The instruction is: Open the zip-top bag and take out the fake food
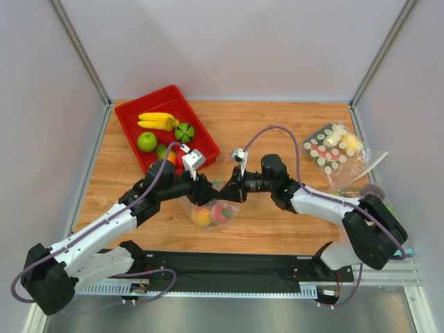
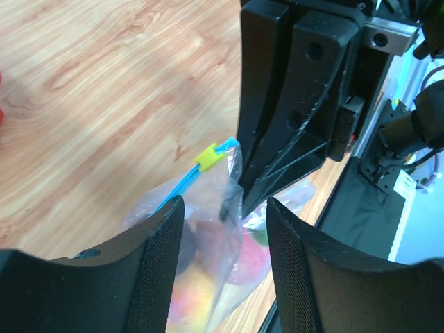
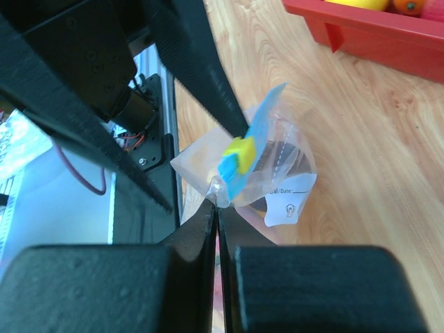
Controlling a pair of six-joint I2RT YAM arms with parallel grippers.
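Observation:
The zip-top bag [image 1: 211, 210] hangs just above the table between my two grippers, its blue zip strip [image 2: 182, 184] and yellow slider [image 2: 208, 158] on top. Inside it are the fake food pieces: a yellow-orange fruit [image 1: 202, 217], a pink-red one [image 1: 223, 211] and a dark one [image 2: 186, 244]. My right gripper [image 3: 216, 208] is shut on the bag's top edge just beside the slider [image 3: 239, 154]. My left gripper [image 2: 225, 267] is open, its fingers [image 2: 159, 263] on either side of the bag's upper part, not closed on it.
A red tray [image 1: 132, 114] at the back left holds bananas [image 1: 158, 121], a green apple [image 1: 146, 141] and a dark green ball [image 1: 184, 132]. A bigger crinkly bag with pale dots and fake food inside lies at the right. A black mat [image 1: 229, 267] runs along the near edge.

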